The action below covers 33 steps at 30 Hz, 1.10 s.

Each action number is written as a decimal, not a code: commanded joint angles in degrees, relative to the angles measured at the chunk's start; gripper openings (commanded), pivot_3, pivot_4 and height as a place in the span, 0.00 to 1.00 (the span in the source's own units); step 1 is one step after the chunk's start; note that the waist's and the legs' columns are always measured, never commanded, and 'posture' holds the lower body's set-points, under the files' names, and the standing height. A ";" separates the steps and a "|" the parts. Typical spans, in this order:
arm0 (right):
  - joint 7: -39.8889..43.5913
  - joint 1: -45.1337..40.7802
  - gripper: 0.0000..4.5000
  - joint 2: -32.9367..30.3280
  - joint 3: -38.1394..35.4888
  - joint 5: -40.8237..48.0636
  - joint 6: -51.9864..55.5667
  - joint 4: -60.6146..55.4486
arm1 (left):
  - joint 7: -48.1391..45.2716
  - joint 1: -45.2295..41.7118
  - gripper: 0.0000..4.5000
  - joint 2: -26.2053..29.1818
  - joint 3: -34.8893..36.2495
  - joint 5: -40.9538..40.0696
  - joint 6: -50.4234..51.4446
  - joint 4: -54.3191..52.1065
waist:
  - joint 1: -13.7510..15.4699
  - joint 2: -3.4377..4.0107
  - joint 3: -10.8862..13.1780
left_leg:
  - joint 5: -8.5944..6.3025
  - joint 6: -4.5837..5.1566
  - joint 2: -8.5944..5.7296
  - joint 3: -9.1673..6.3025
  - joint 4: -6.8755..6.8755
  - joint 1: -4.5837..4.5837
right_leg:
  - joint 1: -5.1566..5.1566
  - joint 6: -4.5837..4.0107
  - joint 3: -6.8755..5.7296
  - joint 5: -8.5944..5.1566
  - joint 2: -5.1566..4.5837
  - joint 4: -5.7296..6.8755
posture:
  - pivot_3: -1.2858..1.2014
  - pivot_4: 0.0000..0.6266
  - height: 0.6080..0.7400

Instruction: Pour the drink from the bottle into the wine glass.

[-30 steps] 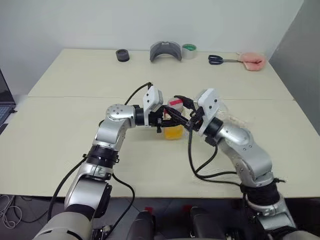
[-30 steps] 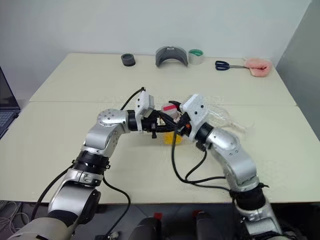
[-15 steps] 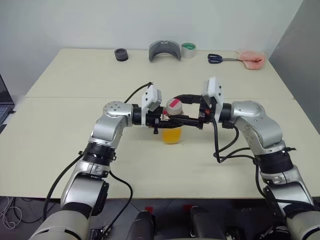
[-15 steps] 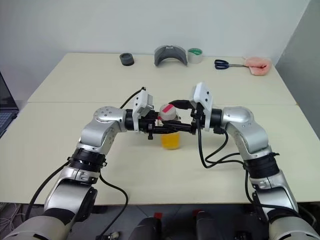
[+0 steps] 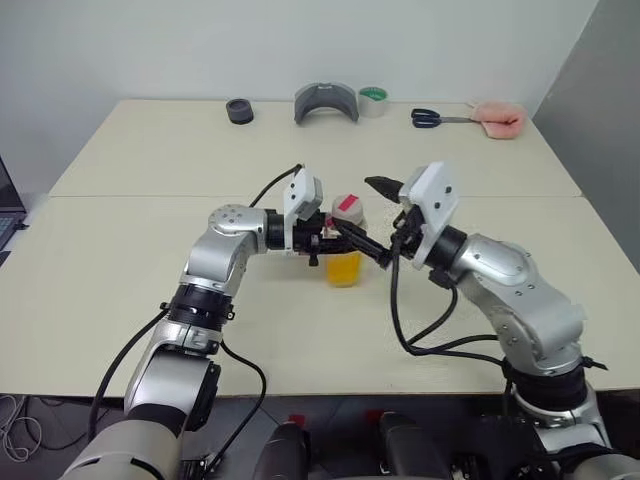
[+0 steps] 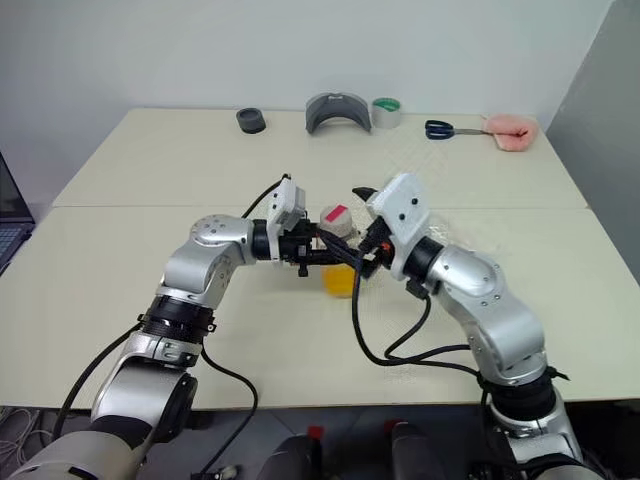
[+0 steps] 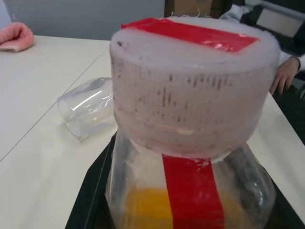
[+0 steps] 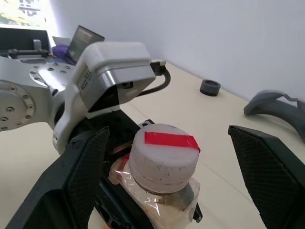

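Black ring (image 5: 240, 110): I see it at the upper left of the head view, on the far edge of the table (image 5: 120, 260).
Grey piece (image 5: 326, 102): a curved grey part just right of the ring, same back edge.
Tape (image 5: 373, 101): a roll with a green core, touching the grey piece's right side as far as I can tell.
Left gripper (image 5: 338, 240): centre of the head view, reaching in from the left; I have it clamped tight on the bottle, one finger on each side just under the cap.
Bottle (image 5: 346, 245): centre of frame, upright in my left gripper, bottom at or just over the table; I cannot tell which.
Cap (image 8: 163, 157): whitish with a red strip across the top, on the bottle.
Drink (image 5: 343, 268): orange, filling the lower part of the bottle.
Right gripper (image 8: 176, 186): just right of the bottle in the head view; my fingers stand wide apart on either side of the cap, holding nothing.
Glass (image 7: 88, 107): clear, lying on its side on the table beyond the bottle in the left wrist view; the stem I cannot make out.
Scissors (image 5: 432, 118): dark handles, upper right, back edge.
Pink thing (image 5: 498, 117): soft-looking, just right of the scissors, at the blades.
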 commanded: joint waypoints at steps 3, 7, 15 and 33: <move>-4.41 -1.85 0.94 3.70 0.74 -1.69 1.19 -0.98 | -0.41 -2.53 0.40 -0.65 0.14 0.36 -2.69 0.46 | 0.02 0.00 0.00 | 0.00 0.00 -0.01 0.00 -0.01 -0.02 | 0.00 0.00 0.00 0.00 -0.03 -0.05 | 0.52 0.24 1.00; -6.69 -2.34 0.94 6.24 1.24 -3.17 1.15 0.72 | -0.52 -2.32 0.40 -0.85 0.06 0.88 -3.68 0.68 | 0.00 0.00 0.00 | 0.00 0.01 0.00 0.00 -0.02 -0.02 | -0.02 0.00 0.00 0.00 -0.02 -0.03 | 0.52 0.24 1.00; -8.15 -2.43 0.74 8.40 1.24 -4.30 0.98 2.60 | -0.40 -1.93 0.40 -0.67 0.01 1.08 -3.97 0.25 | -0.08 0.00 0.00 | -0.01 0.01 0.01 0.00 -0.01 -0.01 | -0.02 0.00 0.00 0.00 0.00 0.00 | 0.52 0.24 1.00; 31.33 -7.57 0.43 -5.13 2.89 5.00 -18.51 21.19 | -4.17 -3.62 0.39 -0.03 -0.37 0.46 -3.46 2.05 | -0.31 0.01 0.02 | -0.01 0.03 -0.03 0.06 0.02 0.05 | 0.08 0.04 -0.01 0.02 0.01 -0.04 | 0.52 0.24 1.00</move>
